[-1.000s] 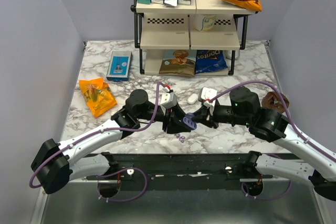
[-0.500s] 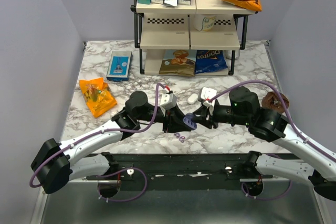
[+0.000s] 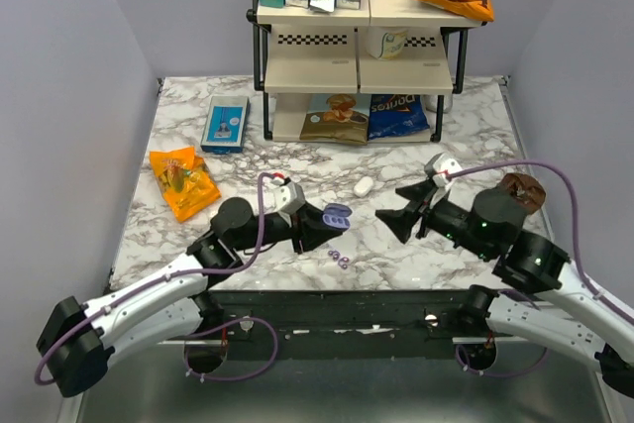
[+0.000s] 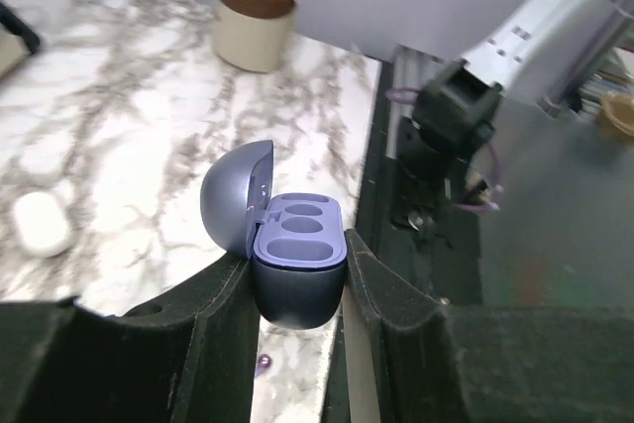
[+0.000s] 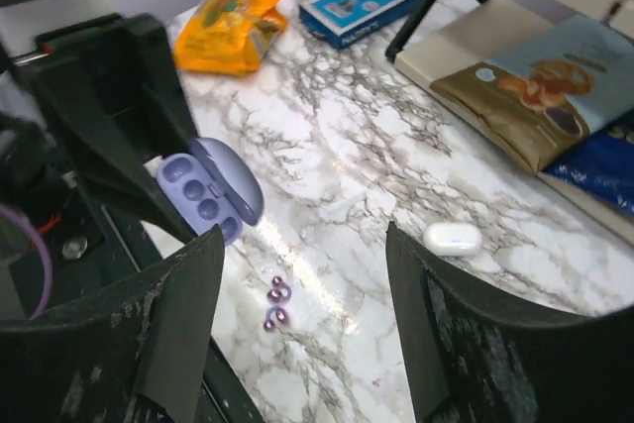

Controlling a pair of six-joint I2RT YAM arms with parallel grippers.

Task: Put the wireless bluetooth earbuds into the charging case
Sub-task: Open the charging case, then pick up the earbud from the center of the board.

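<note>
left fingers (image 4: 208, 334) pinch the case (image 4: 297, 294), buds (image 5: 274, 306) wait on the bench (image 3: 446, 136)

the left fingers are pressed on the two sides of the case. its lid is up and all three little holes inside are bare. the case is held up over the bench, close to the front edge, about the middle. the right fingers (image 5: 183, 329) are spread wide and hold nothing. they hang over the bench, a bit to the right of the case.

the buds lie close together on the bench, right by the front edge and near the case. none is in the case yet.

what could go wrong, i think:

- the buds are tiny and the fingers are big, so a grab could miss or push one bud away.
- they sit so near the front edge that a small bump could roll one off.
- they lie so close that both could get caught at once.
- the case is smooth and round, so it could slip or turn in the pinch when a bud is pushed in.
- a knock on the lid could shut it.
- the white case (image 3: 363, 186), farther back, is the wrong one to fill.
</note>
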